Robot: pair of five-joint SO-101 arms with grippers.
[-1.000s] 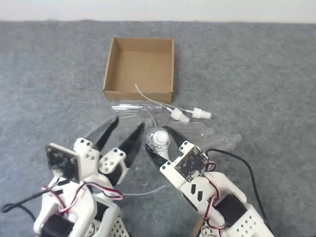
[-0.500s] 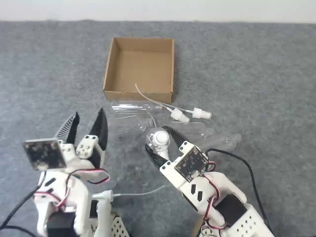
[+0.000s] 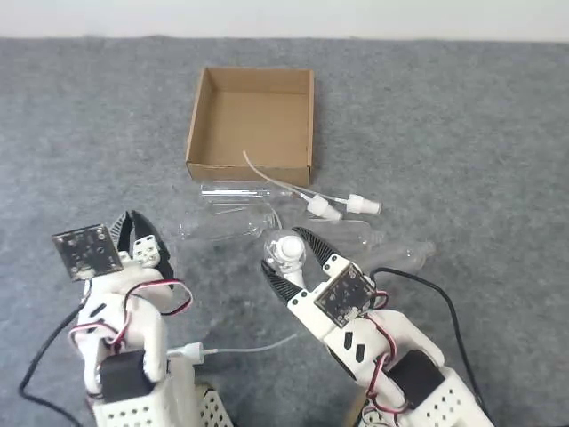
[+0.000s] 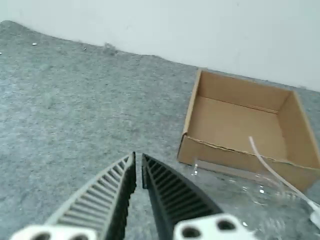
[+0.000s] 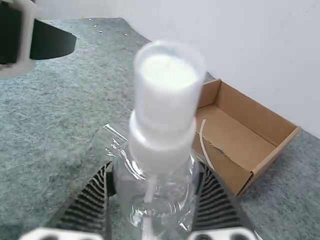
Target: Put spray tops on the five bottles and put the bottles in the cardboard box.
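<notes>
The capped bottle (image 3: pixel 286 252), a clear one with a white spray top already seated on its neck, is gripped between the fingers of the right gripper (image 3: pixel 280 247), which are closed on its body just below the cap. In the right wrist view the same bottle (image 5: pixel 162 150) is seen upright, with its long axis running across the fingers, cap end up above them. In the high view the cardboard box (image 3: pixel 247 172) is found beyond the bottle, away from the arm bases and a little to the left, with an uncapped bottle (image 3: pixel 227 220) and two loose spray tops (image 3: pixel 324 210) lying on the bench (image 3: pixel 462 133) in between. A carry over these, with the bottle then laid down inside the box walls, is judged to be what the coming move requires, and the right arm is the nearer one. The left gripper (image 3: pixel 133 224) is held well apart on the left, its fingers closed to a thin slit on nothing.
</notes>
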